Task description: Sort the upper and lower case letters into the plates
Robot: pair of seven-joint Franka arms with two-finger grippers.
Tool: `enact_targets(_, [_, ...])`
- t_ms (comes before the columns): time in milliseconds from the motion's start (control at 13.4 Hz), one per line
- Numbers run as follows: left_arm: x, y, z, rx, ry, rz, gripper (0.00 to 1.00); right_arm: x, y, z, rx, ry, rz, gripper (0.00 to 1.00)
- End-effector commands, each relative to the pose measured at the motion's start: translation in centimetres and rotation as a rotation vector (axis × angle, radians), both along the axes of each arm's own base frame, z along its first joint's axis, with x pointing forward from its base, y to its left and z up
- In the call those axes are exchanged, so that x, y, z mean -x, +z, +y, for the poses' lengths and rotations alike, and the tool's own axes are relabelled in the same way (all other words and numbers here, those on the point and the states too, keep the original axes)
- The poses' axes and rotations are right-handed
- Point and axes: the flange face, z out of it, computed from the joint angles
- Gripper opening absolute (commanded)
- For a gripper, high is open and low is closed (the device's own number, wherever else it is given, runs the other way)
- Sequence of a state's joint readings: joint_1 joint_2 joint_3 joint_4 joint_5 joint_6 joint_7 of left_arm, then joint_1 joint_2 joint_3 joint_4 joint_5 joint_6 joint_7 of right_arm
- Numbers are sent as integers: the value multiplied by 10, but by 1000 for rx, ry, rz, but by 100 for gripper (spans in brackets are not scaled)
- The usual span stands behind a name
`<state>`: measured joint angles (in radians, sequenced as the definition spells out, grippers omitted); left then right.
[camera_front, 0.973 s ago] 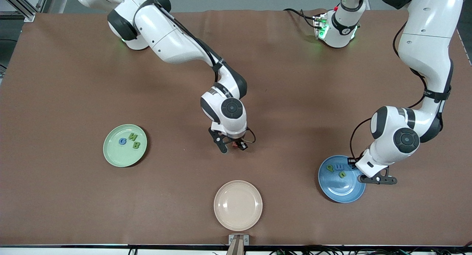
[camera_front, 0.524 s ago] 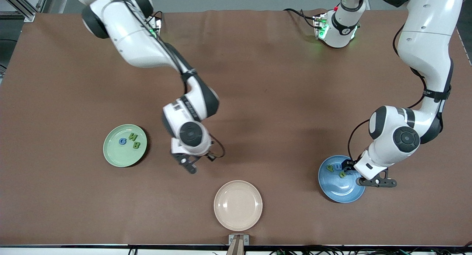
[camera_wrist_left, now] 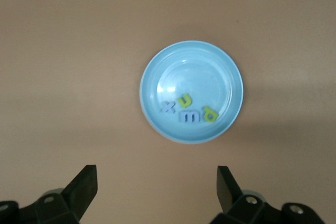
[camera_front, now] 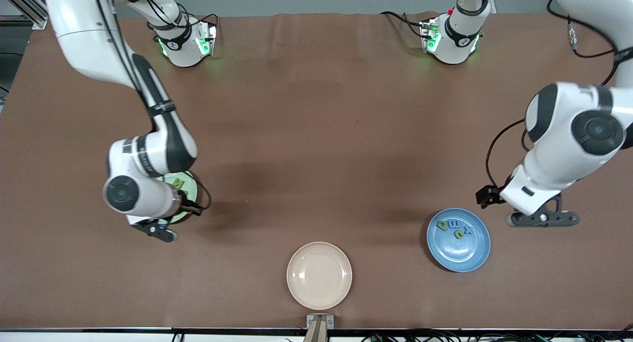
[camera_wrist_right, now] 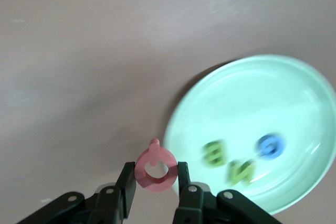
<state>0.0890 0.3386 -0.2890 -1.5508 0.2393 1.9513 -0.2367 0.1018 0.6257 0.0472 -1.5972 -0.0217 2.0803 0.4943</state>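
My right gripper (camera_front: 160,229) hangs over the edge of the pale green plate (camera_front: 189,185), most of which its wrist hides. In the right wrist view the gripper (camera_wrist_right: 155,174) is shut on a pink letter Q (camera_wrist_right: 154,168) beside the green plate's rim (camera_wrist_right: 181,114). That plate holds a green B (camera_wrist_right: 213,151), a green N (camera_wrist_right: 241,170) and a blue G (camera_wrist_right: 270,146). My left gripper (camera_front: 543,218) is open and empty, up beside the blue plate (camera_front: 470,255). It shows open in the left wrist view (camera_wrist_left: 156,174). The blue plate (camera_wrist_left: 199,64) holds several small letters (camera_wrist_left: 190,109).
A cream-beige plate (camera_front: 319,275) lies empty near the table's front edge, midway between the two other plates. Both arm bases stand along the edge farthest from the camera. A small fixture (camera_front: 320,324) sits at the front edge.
My right arm swung from the table's middle to the green plate, carrying the pink letter. My left gripper rose off the blue plate and moved toward the left arm's end.
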Motion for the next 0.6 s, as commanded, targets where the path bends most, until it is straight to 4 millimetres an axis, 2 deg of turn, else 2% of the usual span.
enact_targets(0, [14,50,-1,5,13,36,100,14,-7,-43,-32,85,-28,0])
enact_targets(150, [29,87,-2,31,31,54,100,19,-22,-65,-40,117,-53,1])
enact_targets(299, [51,122,-3,37,40,57,100,32,-46,-79,-46,141,-78,1])
enact_targets(449, [73,146,-3,17,3,80,100,39,-56,-81,-47,145,-79,1])
enact_targets(524, [87,159,-10,32,-36,80,100,44,-61,-80,-47,145,-63,2])
